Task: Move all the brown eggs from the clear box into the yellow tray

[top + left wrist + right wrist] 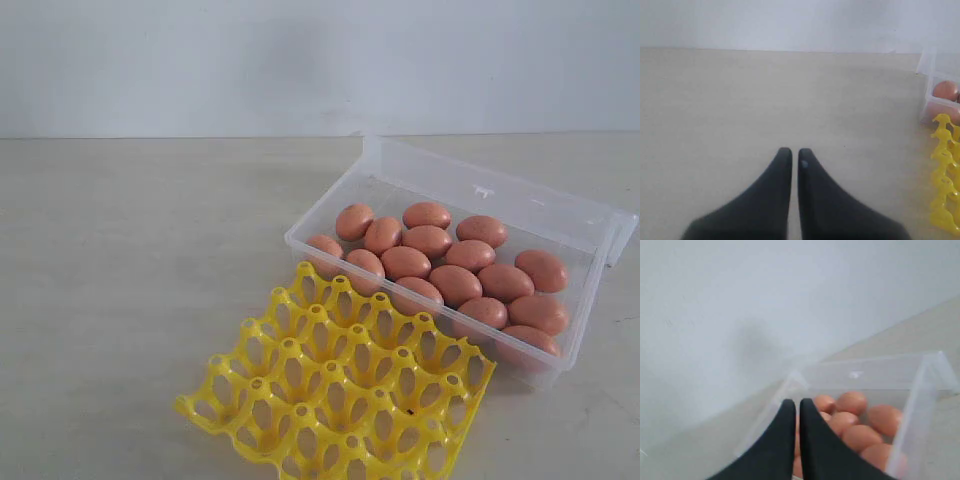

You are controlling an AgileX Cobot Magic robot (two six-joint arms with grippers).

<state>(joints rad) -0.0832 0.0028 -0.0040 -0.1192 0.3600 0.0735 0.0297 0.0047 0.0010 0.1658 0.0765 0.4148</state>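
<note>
Brown eggs [455, 270] lie in the clear box [325, 200], blurred in the right wrist view; the yellow tray [340, 390] is cut off at its near edge; right gripper [798, 407], closed on nothing, hangs by a box corner; left gripper [795, 155], closed too, over the table [740, 100], tray alongside

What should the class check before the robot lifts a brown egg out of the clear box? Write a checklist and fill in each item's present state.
1. Lid of the clear box open, brown eggs reachable: ok.
2. Visible cups of the yellow tray empty: ok.
3. Tray close beside the box: ok.
4. Right gripper open for a grasp: not ok; it is shut, pointing toward the eggs.
5. Left gripper open: not ok; it is shut over the bare table.
6. Tray lying flat: ok.
</note>
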